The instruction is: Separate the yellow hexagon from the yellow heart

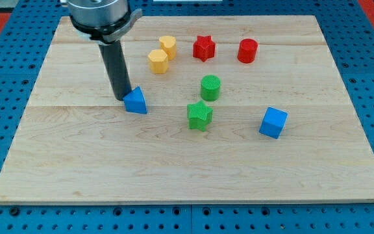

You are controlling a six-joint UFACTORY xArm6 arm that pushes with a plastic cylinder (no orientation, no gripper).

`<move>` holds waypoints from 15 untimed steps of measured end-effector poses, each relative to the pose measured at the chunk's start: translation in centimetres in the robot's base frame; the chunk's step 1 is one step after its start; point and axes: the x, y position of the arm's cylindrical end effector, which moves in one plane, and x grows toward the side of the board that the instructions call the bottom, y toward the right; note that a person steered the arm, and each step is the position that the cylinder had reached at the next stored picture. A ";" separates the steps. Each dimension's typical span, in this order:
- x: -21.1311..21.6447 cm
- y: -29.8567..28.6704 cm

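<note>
Standing upright over the left half of the wooden board (76,162), the dark rod is seen ending in my tip (121,99), which rests on the surface just left of the blue triangular block (136,101). The tip appears to be touching that block's left side, or nearly so; a clear gap cannot be made out. Nothing is held, since the rod is a plain straight pusher with no jaws to open or close.

Nearest the front, a blue cube (273,122) is found on the right, tilted slightly, well apart from the others. A green star (199,115) is placed near the centre, and a green cylinder (210,87) is set just behind it, close but apart.

Farther back, the yellow hexagon (158,61) is seen left of centre, with the yellow heart (168,45) just behind it and to its right; the two are near each other, almost touching. Both lie well beyond and to the right of the tip. A red star (204,48) is placed to the right of the heart, and a red cylinder (247,50) farther right again.

The blocks show a smooth, plain surface. The board is made of pale jointed planks with visible grain, and it is laid on a blue perforated table (369,65). No writing or label can be read.
</note>
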 end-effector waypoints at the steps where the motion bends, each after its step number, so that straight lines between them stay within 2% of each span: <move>1: 0.0 2.0; 2: 0.0 1.9; 3: -1.6 -2.6; 4: -7.0 -3.3; 5: -10.8 -1.9; 6: -12.5 2.1; 8: -12.4 3.0; 9: -12.4 5.7; 12: -8.9 5.2; 13: -9.5 2.7; 14: -13.0 0.3; 15: -17.9 0.5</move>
